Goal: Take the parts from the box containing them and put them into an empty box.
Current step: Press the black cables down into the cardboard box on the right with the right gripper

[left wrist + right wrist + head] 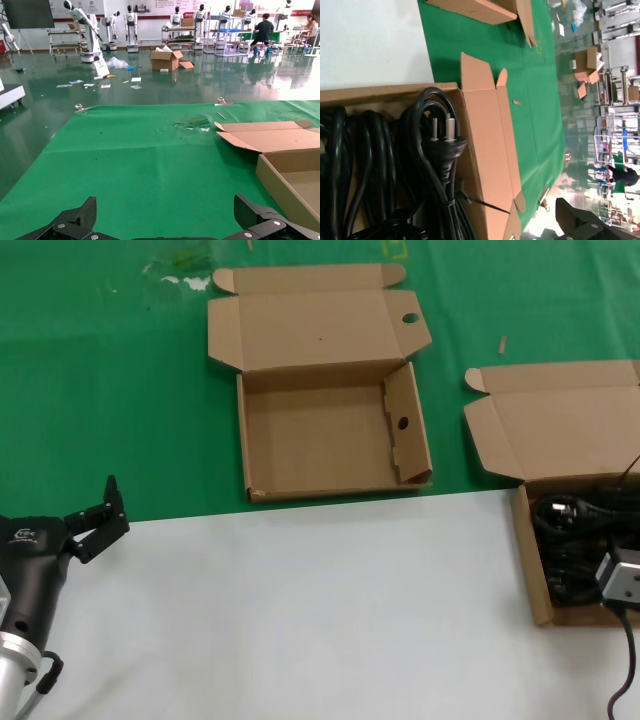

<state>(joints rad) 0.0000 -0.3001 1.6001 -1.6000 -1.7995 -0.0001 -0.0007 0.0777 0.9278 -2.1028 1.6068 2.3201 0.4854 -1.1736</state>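
Observation:
The parts, black coiled power cords (580, 540), lie in the box containing them (530, 570) at the table's right edge, its plain lid (560, 420) folded back. In the right wrist view the cords (375, 165) and a moulded plug (445, 145) fill that box (480, 130). My right gripper (487, 230) is open low over the box's far side, one finger among the cords and the other beyond the lid. The empty box (320, 440) stands open at the middle back, with a round hole (411, 318) in its lid flap. My left gripper (105, 510) is open and empty at the front left.
A green mat (100, 390) covers the back of the table and a white sheet (300, 610) the front. In the left wrist view the left gripper (167, 220) faces the green mat, with the empty box (290, 180) off to one side. A cable (630, 660) hangs from my right wrist.

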